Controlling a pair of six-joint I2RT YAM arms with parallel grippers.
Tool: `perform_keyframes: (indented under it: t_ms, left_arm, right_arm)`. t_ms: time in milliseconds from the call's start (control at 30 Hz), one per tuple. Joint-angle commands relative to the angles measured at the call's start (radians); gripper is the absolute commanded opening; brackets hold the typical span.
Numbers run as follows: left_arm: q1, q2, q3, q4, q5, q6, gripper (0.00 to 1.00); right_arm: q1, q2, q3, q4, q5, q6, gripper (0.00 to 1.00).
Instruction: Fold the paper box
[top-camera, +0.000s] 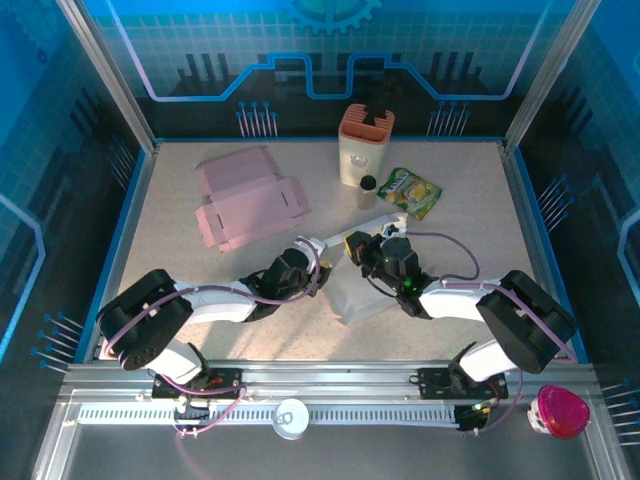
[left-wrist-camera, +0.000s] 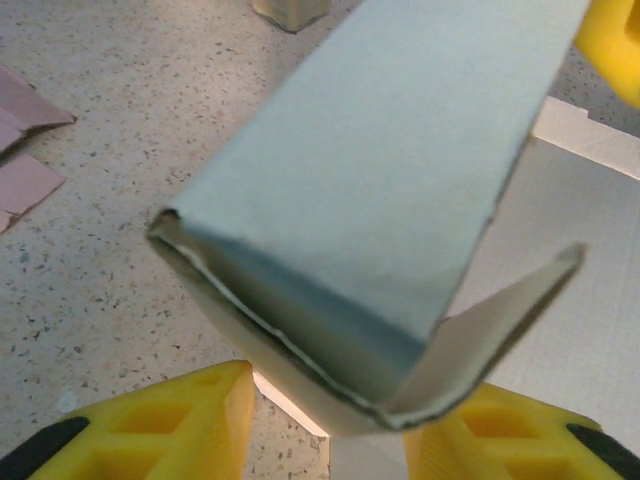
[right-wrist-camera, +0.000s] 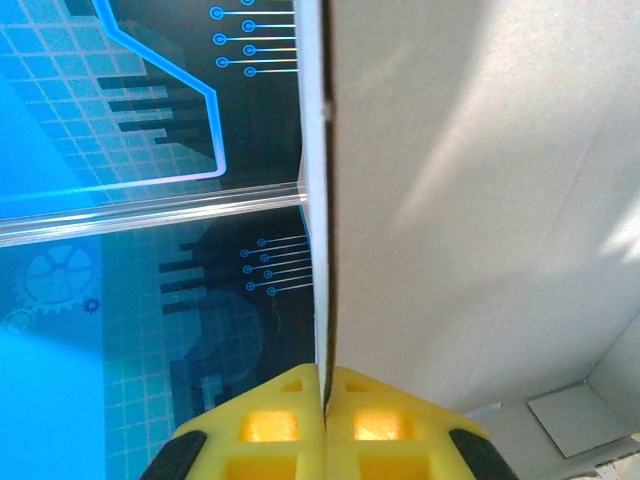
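From above: paper box (top-camera: 362, 290), white and half raised, at mid-table just ahead of both arms. Left gripper (top-camera: 303, 268) at its left edge, right gripper (top-camera: 368, 250) at its far side. Flat pink carton (top-camera: 245, 200) well apart, toward the far left.

Through the left wrist: yellow fingers (left-wrist-camera: 160, 425) parted, straddling a doubled-over flap of the box, with a sliver of gap on the left side.

Through the right wrist: fingertips (right-wrist-camera: 260, 425) pressed together, pinching a thin upright wall of the box.
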Motion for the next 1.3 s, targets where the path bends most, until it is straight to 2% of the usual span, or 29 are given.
perform_keyframes:
  t_ms: [0,300,500,867,1167,1267]
  left_arm:
    - [0.0,0.011,0.028,0.082,-0.032,0.002,0.39]
    - [-0.001,0.06,0.058,0.12,-0.071,-0.012,0.39]
    - [-0.004,0.086,0.067,0.159,-0.093,-0.039,0.32]
    - [-0.03,0.133,0.092,0.174,-0.151,-0.063,0.31]
    - [-0.041,0.175,0.125,0.184,-0.202,-0.087,0.2]
    - [-0.044,0.185,0.13,0.195,-0.226,-0.112,0.13]
  right_arm:
    - [0.026,0.018,-0.019,-0.041,-0.016,0.01,0.0]
    - [0.036,0.065,-0.031,0.018,-0.013,0.047,0.0]
    - [0.04,0.094,-0.048,0.076,0.012,0.062,0.0]
    - [0.067,0.178,-0.073,0.216,0.063,0.081,0.0]
    - [0.072,0.193,-0.071,0.229,0.068,0.088,0.0]
    - [0.074,0.205,-0.073,0.241,0.07,0.095,0.0]
